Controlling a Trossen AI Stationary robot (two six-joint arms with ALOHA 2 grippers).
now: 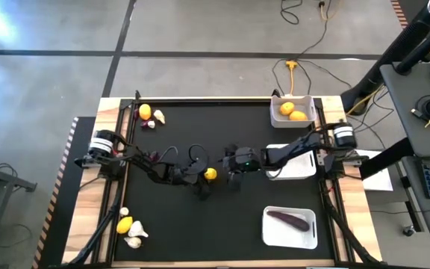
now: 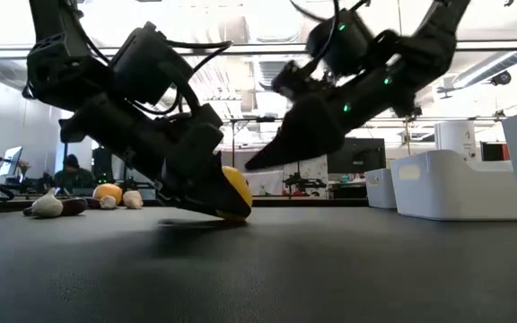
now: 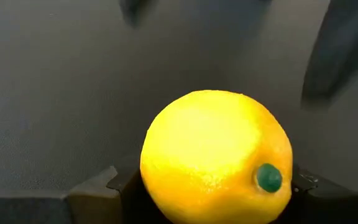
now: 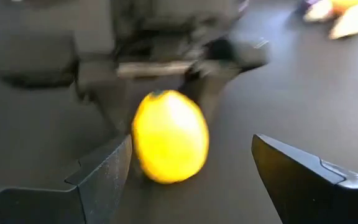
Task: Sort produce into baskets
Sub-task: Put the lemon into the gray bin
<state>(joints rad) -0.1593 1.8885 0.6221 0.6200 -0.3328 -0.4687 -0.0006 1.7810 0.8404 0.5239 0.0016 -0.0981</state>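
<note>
Arms meet near the middle of the black tabletop (image 1: 200, 224), both stretched low from opposite side edges. The left tool (image 1: 204, 177) is clamped on a round yellow lemon with a green stem dot (image 1: 210, 174), which sits at the tabletop's centre; in the low view the lemon (image 2: 234, 193) touches the surface under the slanted dark fingers, and in the left wrist view it (image 3: 216, 155) fills the space between the pads. The right tool (image 1: 232, 178) hangs just beside the lemon on its far side, tilted down towards the surface, its fingers (image 4: 309, 180) spread apart with the lemon (image 4: 169, 137) showing between them but not touched.

Three white shallow rectangular plastic baskets stand along the right edge. The one at the far right corner (image 1: 310, 104) holds two yellow-orange lemons (image 1: 293, 112). The middle one (image 1: 297, 170) lies partly under the right arm. The one at the near right corner (image 1: 275, 232) holds a dark purple elongated eggplant (image 1: 288, 220).

By the far left corner lie a lemon (image 1: 145, 112), a whitish garlic bulb (image 1: 159, 116) and a small purple bit (image 1: 150, 125). By the near left corner lie another lemon (image 1: 125, 226) and whitish bulbs (image 1: 134, 240).
</note>
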